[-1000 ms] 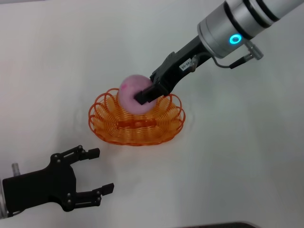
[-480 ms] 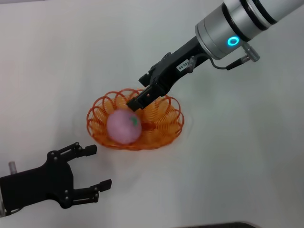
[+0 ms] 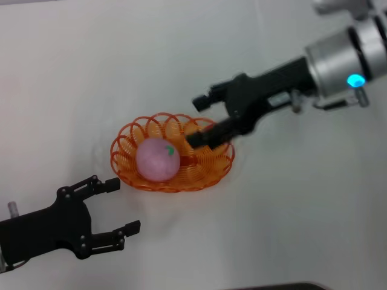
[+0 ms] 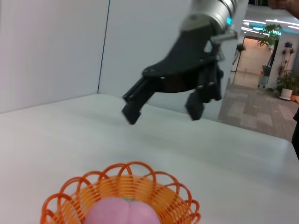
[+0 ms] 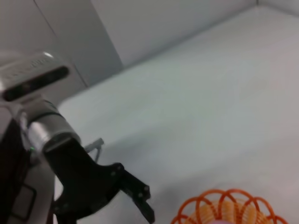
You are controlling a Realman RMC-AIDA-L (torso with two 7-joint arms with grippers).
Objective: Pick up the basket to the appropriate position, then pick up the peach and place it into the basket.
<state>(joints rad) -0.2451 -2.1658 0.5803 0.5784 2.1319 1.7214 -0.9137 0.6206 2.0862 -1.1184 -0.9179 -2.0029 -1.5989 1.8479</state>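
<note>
Currently no brand, label or writing can be read on anything in view.

Right gripper (image 3: 201, 119): centre of the head view, reaching in from the upper right. Fingers spread wide apart, nothing between them. One finger (image 3: 205, 136) overlaps the basket's right rim in that view; whether it touches the rim cannot be told. The other finger points left above the basket's far edge. A round blue light glows on the silver arm section at the right edge of the frame. In the left wrist view the same gripper (image 4: 161, 112) hangs in the air above the table, apart from the basket, jaws released and empty.

Basket (image 3: 124, 154): orange, looped wire pattern, scalloped rim, sitting on the white table (image 3: 290, 211) left of centre in the head view. Bottom centre of the left wrist view (image 4: 70, 191); bottom right corner of the right wrist view (image 5: 205, 207).

Peach (image 3: 157, 159): pale pink, green mark on its upper right side, lying inside the basket, toward its left half. Free of both grippers. Its top shows at the bottom edge of the left wrist view (image 4: 121, 212).

Left gripper (image 3: 126, 205): lower left of the head view, just below and left of the basket, not touching it. Fingers apart, holding nothing. Also seen at the lower left of the right wrist view (image 5: 140, 203).
</note>
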